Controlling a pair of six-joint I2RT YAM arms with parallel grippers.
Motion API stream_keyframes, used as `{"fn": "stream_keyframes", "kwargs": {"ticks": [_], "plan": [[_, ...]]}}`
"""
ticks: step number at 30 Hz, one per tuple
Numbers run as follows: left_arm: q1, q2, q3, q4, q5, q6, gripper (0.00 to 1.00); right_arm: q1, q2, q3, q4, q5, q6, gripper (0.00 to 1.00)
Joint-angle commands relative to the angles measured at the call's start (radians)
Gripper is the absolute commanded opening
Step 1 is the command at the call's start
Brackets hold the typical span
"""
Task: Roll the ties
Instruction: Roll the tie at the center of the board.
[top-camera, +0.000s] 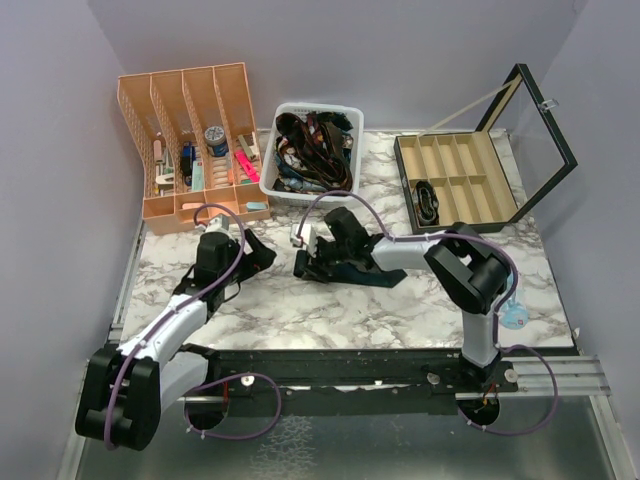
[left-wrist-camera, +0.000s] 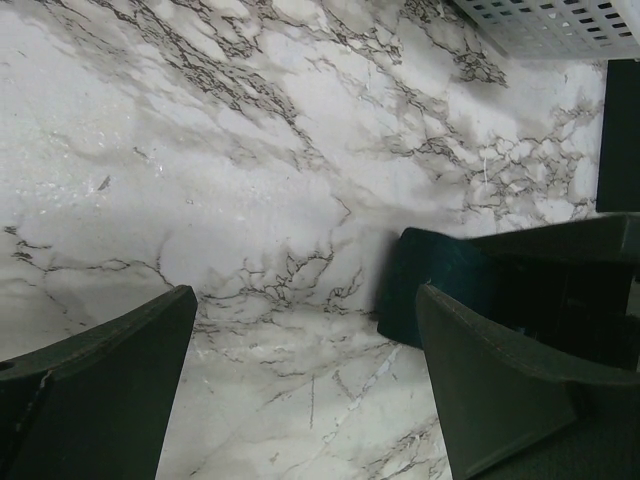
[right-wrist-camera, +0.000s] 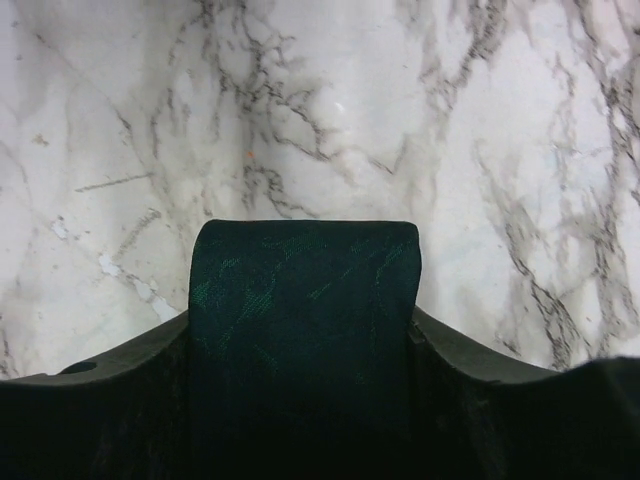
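Ideally, each turn of the tie (right-wrist-camera: 305, 300) is wound tight with edges aligned. On the counter (top-camera: 400, 310), the right gripper (top-camera: 308, 265), reaching left, grips the tie's folded end in its jaws; the left gripper (left-wrist-camera: 305, 300), jaws wide, hovers just left of it.
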Motion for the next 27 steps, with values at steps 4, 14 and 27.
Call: {"fn": "stream_keyframes", "kwargs": {"ticks": [4, 14, 27], "plan": [[0.026, -0.043, -0.02, -0.029, 0.019, 0.018, 0.92, 0.127, 0.081, 0.033, -0.056, -0.047, 0.007, 0.54], [0.058, -0.122, -0.026, -0.115, -0.009, 0.02, 0.92, 0.202, 0.124, 0.132, -0.106, -0.029, -0.027, 0.83], [0.066, -0.268, -0.083, -0.201, -0.079, -0.03, 0.92, 0.201, -0.226, -0.091, 0.163, 0.345, 0.232, 1.0]]}}
